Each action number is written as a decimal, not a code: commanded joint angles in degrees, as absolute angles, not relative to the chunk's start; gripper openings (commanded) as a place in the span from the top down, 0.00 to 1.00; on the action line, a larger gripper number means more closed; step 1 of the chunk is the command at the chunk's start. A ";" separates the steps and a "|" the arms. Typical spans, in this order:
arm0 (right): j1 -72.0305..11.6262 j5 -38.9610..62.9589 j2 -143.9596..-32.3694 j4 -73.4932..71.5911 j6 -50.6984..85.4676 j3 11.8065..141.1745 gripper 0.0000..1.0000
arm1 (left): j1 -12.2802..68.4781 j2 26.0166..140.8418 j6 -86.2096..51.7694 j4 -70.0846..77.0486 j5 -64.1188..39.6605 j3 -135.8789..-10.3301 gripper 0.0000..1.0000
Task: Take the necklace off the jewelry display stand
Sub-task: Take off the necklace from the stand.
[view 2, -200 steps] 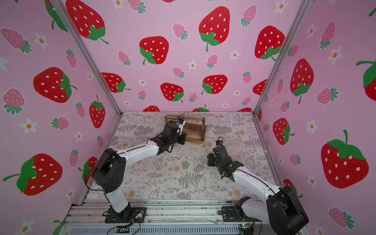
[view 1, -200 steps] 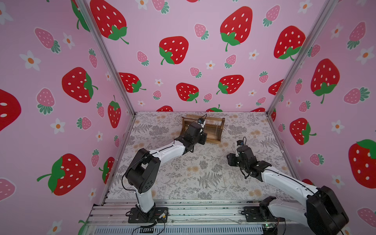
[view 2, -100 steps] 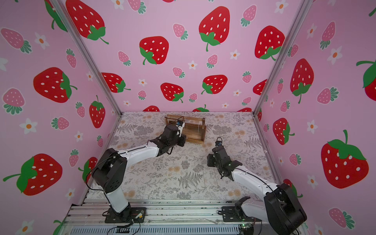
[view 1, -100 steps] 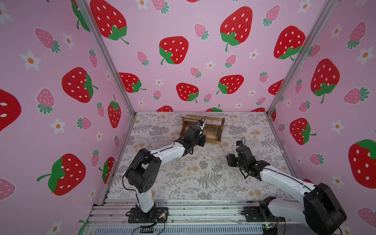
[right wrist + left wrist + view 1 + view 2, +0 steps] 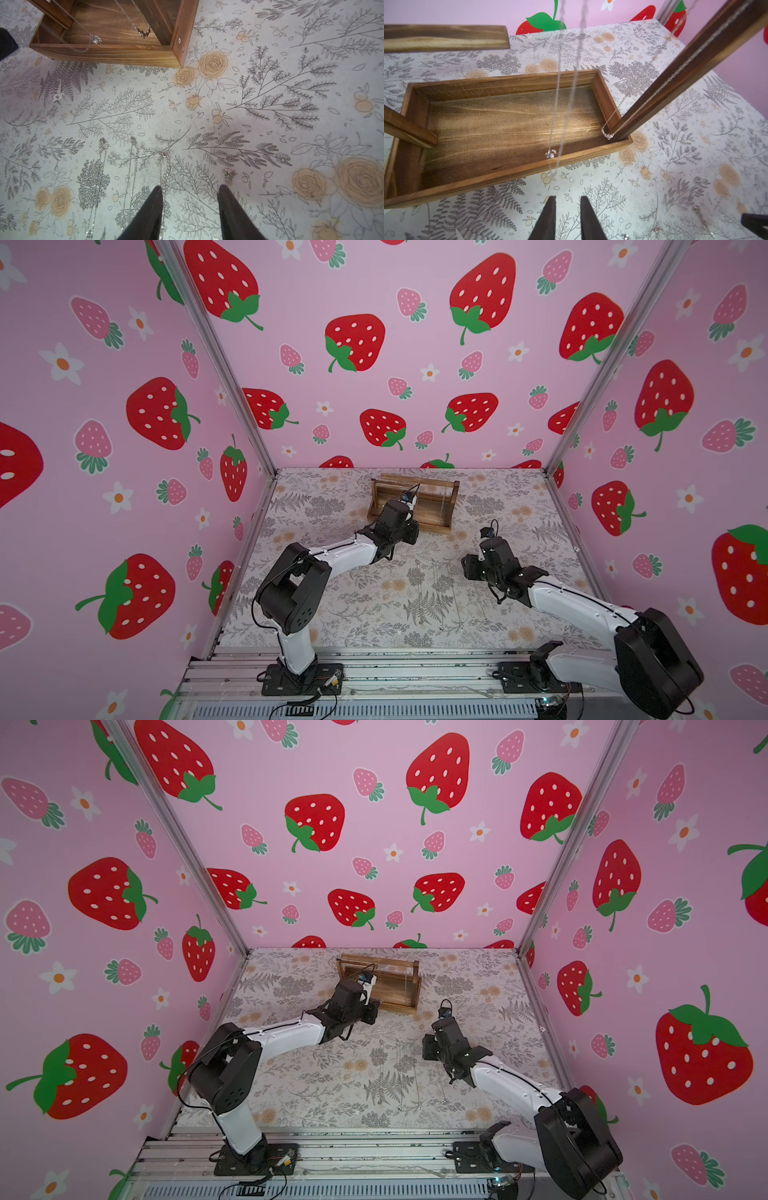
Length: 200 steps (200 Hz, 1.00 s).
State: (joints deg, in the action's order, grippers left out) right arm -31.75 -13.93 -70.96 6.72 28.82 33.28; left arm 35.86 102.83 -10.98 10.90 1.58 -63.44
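Note:
The dark brown jewelry display stand (image 5: 440, 510) (image 5: 401, 992) stands at the back of the table. A necklace (image 5: 550, 154) with a small pearl pendant hangs over its tray (image 5: 500, 124), its thin chain blurred close to the left wrist camera. A second necklace (image 5: 607, 135) hangs beside an upright (image 5: 695, 58). My left gripper (image 5: 568, 197) hovers above the tray's front edge, open a little, with nothing between its fingers. My right gripper (image 5: 190, 187) is open, low over the table to the right of the stand. The right wrist view shows both pendants (image 5: 95, 40) (image 5: 143, 33).
Several loose necklaces (image 5: 164, 166) lie in rows on the floral table cover under and beside my right gripper. Pink strawberry walls (image 5: 374, 344) close in the table on three sides. The stand's front corner (image 5: 178, 52) is near the right arm (image 5: 494, 560).
My left gripper's jaws have parted from shut to slightly open. Both arms have barely moved.

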 commanded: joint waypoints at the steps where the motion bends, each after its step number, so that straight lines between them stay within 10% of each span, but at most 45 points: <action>1: -31.46 -13.41 -70.83 5.78 27.62 35.22 0.54 | 36.03 100.01 -10.99 12.39 0.62 -62.71 0.70; 200: -31.38 -16.68 -69.12 5.95 23.71 36.29 0.52 | 32.65 96.30 -10.52 22.35 -11.10 -63.43 0.60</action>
State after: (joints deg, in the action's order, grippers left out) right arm -31.70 -14.96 -68.82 8.40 23.14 37.30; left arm 33.91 95.09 -11.77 20.58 -6.04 -59.31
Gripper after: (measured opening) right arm 0.482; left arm 0.397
